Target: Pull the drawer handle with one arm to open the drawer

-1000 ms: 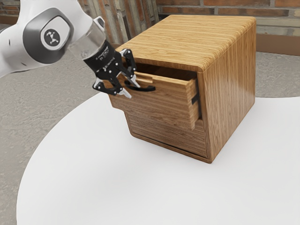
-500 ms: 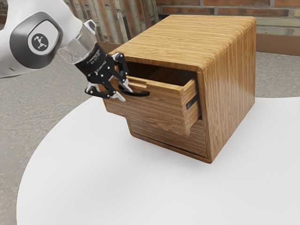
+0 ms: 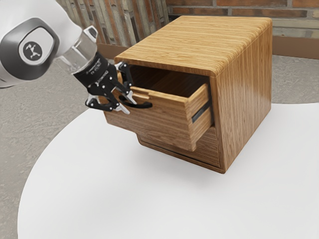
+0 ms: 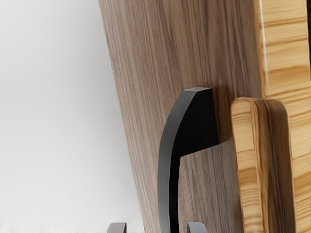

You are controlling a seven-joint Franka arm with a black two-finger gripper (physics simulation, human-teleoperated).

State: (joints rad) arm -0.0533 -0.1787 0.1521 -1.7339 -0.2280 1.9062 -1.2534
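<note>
At the upper left of the exterior frame: jaws straddling the drawer handle (image 3: 142, 105).
Jaws stand spread, one finger on each side of the black bar, no pinch evident. The drawer handle runs lengthwise across the front of the drawer (image 3: 154, 122), which sits partly out of the cabinet (image 3: 234, 74). Judgement: the pull should run toward lower left, square to the bar.

A round white table (image 3: 124, 199) (grey floor (image 3: 40, 114) beside), brick wall (image 3: 224, 4) behind.
</note>
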